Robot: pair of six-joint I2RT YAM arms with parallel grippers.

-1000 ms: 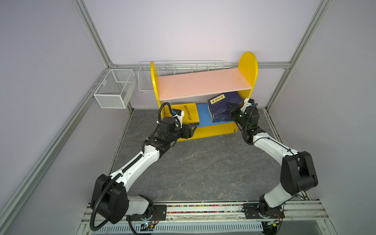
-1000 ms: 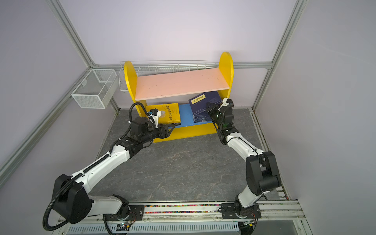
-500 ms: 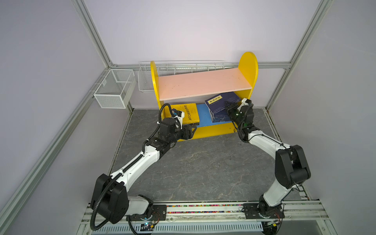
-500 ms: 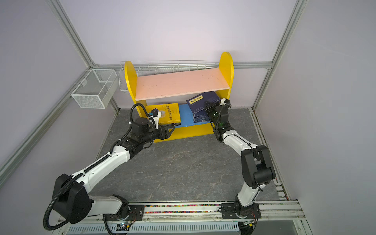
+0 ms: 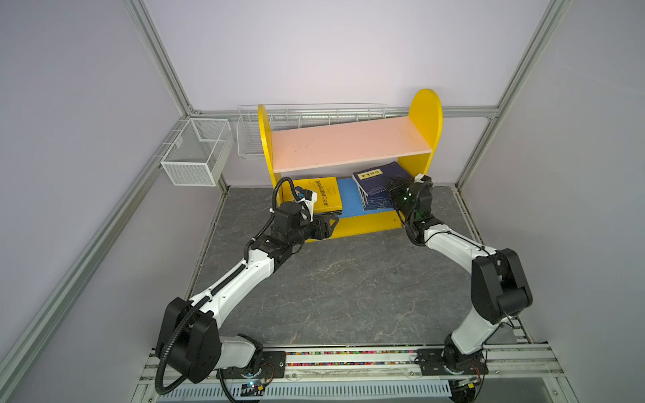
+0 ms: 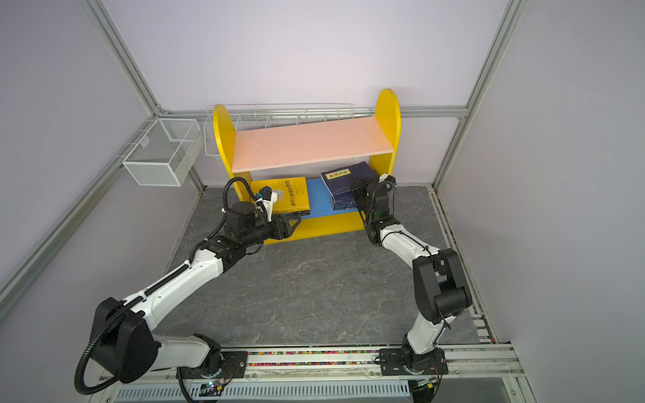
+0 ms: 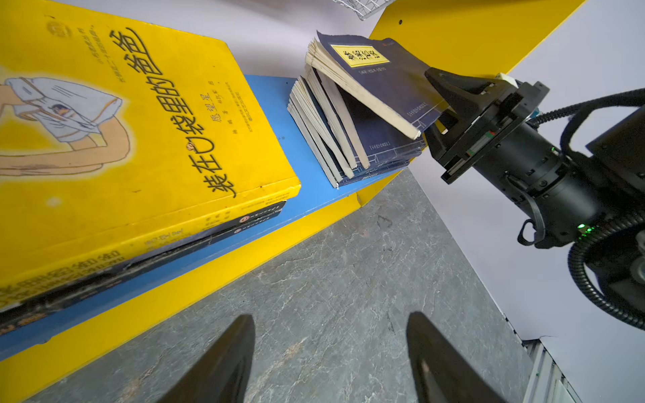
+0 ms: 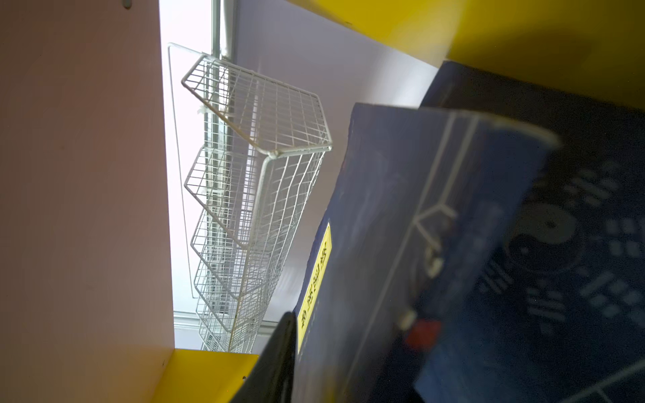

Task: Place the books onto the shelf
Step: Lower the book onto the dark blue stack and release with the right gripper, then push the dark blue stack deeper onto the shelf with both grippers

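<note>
the right gripper (image 7: pixel 432 104) is partly open around a corner of the top blue book (image 7: pixel 380 76). this book leans tilted on a stack (image 7: pixel 349 139) of thin paper books on the smooth blue board (image 7: pixel 272 101) of the shelf (image 5: pixel 424 115). the left gripper (image 7: pixel 331 315) is wide open and empty over the gray stone-look floor (image 7: pixel 331 244).

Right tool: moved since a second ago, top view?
Yes. In a top view the right tool shifted leftward, away from the shelf's yellow right panel, toward the navy books.
</note>
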